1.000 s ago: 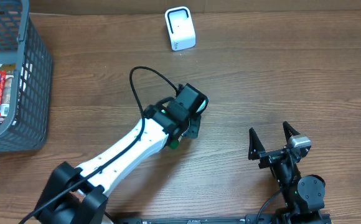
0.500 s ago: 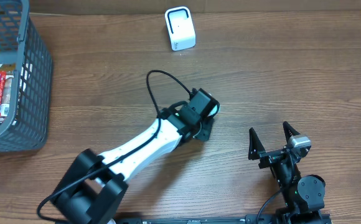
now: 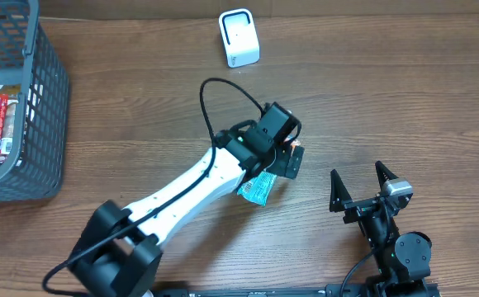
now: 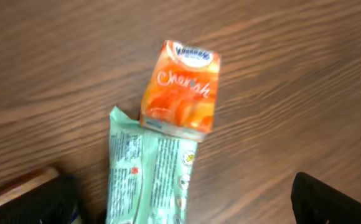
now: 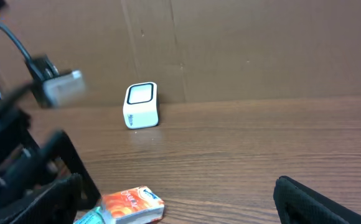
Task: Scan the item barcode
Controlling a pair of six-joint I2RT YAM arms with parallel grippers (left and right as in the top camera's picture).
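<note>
Left gripper (image 4: 180,202) has its fingers wide apart and grips nothing. Between them, in the centre of the left wrist frame, an orange Cherish juice carton (image 4: 180,87) lies flat on the wooden table (image 4: 305,74), touching the top end of a green snack packet (image 4: 146,177). Right gripper (image 3: 359,188), lower right of the overhead frame, is also spread and empty. The white barcode scanner (image 3: 239,37) stands at top centre, well apart from the carton. A grey basket (image 3: 45,124) is at the upper left.

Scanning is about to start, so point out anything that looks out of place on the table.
Two items lie jumbled together: an orange carton flat on its side, one end touching or overlapping a green packet. Both sit well away from the white scanner, and I can make out no barcode on their upturned faces.
</note>
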